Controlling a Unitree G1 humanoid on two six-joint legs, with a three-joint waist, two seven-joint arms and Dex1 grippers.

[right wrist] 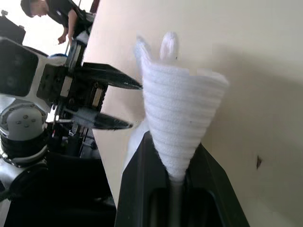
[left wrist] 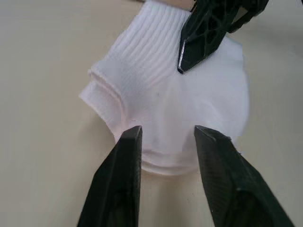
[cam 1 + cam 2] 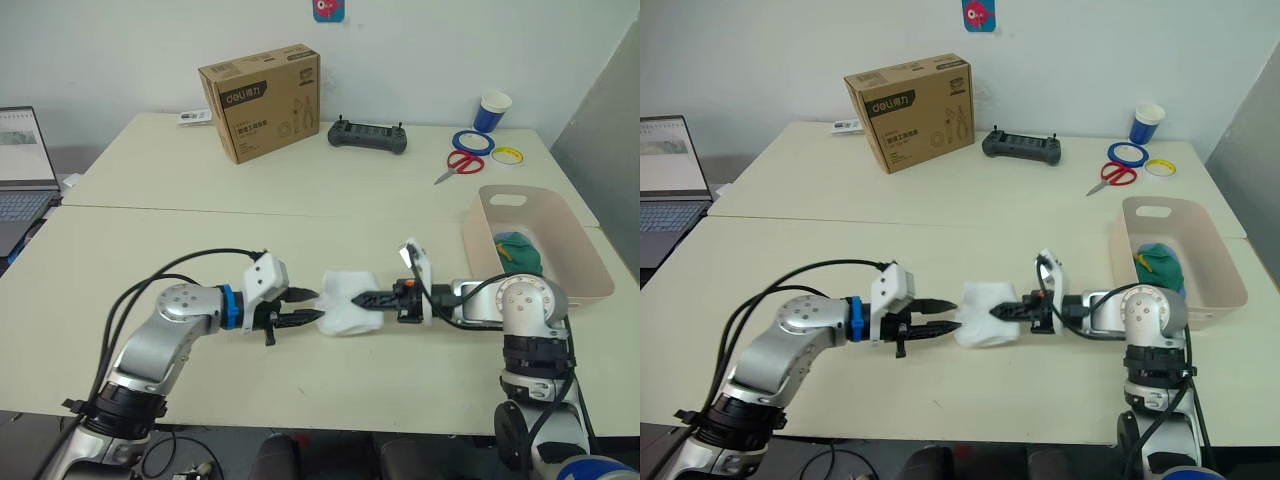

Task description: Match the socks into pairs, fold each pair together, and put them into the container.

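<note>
The white socks (image 3: 345,301) are held as a folded bundle above the table between my two grippers. My right gripper (image 3: 366,298) is shut on the bundle's right edge, and in the right wrist view a cone of ribbed white fabric (image 1: 177,113) is pinched between its fingers. My left gripper (image 3: 312,306) is open, its fingertips either side of the bundle's left edge (image 2: 156,161). The pale pink container (image 3: 585,245) stands at the right, with dark green socks (image 3: 522,256) and a bit of light blue sock (image 3: 503,240) inside.
At the back are a brown cardboard box (image 3: 262,100), a black controller (image 3: 368,136), red scissors (image 3: 458,163), tape rolls (image 3: 471,141) and a blue cup (image 3: 492,110). A laptop (image 3: 22,170) sits far left. A person (image 1: 47,14) stands in the background.
</note>
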